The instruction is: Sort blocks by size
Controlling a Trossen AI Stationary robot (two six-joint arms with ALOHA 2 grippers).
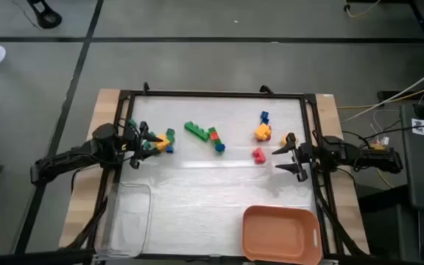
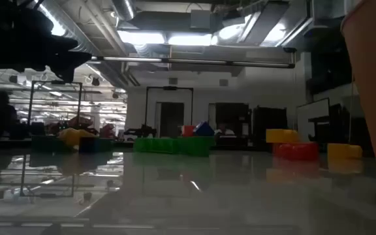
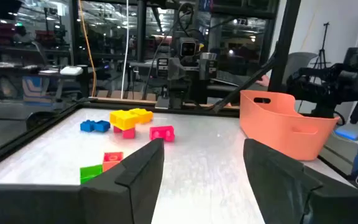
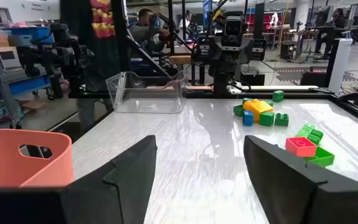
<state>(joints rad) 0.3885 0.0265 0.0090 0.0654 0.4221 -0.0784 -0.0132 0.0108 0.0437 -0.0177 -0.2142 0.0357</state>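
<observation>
Both arms are held raised at the table's side edges. The left gripper (image 1: 140, 140) is spread, holding nothing, just beside a cluster of blocks (image 1: 160, 141) by the left rail. The right gripper (image 1: 285, 157) is also spread and empty, near the red block (image 1: 258, 154). Green bricks (image 1: 197, 131) lie mid-table toward the far edge. Wide bare surface runs between the arms toward the clear bin (image 1: 127, 221) and the orange bin (image 1: 280, 234) at the near edge.

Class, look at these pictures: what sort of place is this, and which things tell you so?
Probably a robotics lab or workshop. Two robot arms sit at a framed table with toy bricks, cables trail over a bare floor, and exposed ceiling ducts hang above more workbenches behind.
</observation>
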